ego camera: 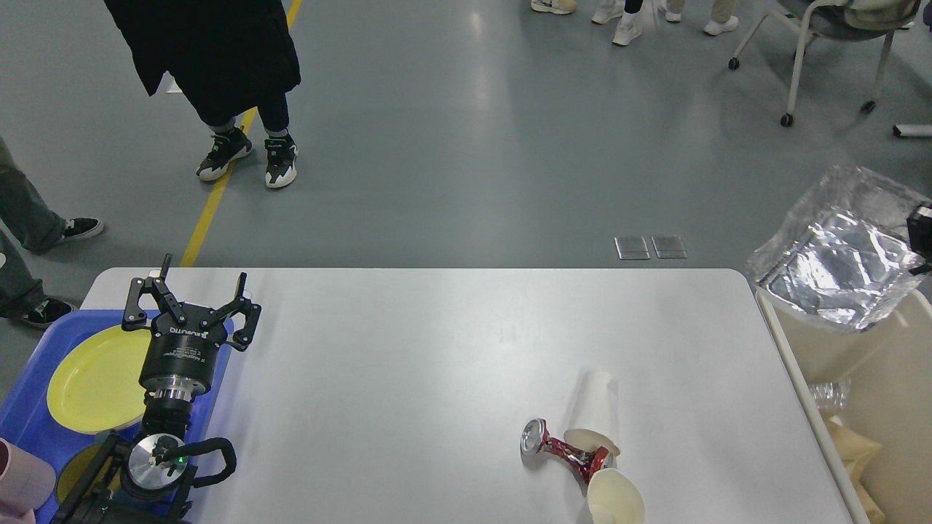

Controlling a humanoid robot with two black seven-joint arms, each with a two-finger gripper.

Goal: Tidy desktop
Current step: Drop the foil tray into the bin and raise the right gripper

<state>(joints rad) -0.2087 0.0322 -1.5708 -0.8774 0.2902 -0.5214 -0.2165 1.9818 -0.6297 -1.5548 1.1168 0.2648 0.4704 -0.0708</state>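
The white desktop carries a crushed red can and two paper cups near its front right: one lying behind the can, one in front. My left gripper is open and empty at the table's left end, beside the blue tray. My right gripper shows only as a black tip at the right edge. It holds a crumpled foil tray by its right rim, in the air above the beige bin.
The blue tray at the left holds a yellow plate and a pink cup. The beige bin has clear plastic and brown paper inside. People stand beyond the table's far edge, and a wheeled chair stands at far right.
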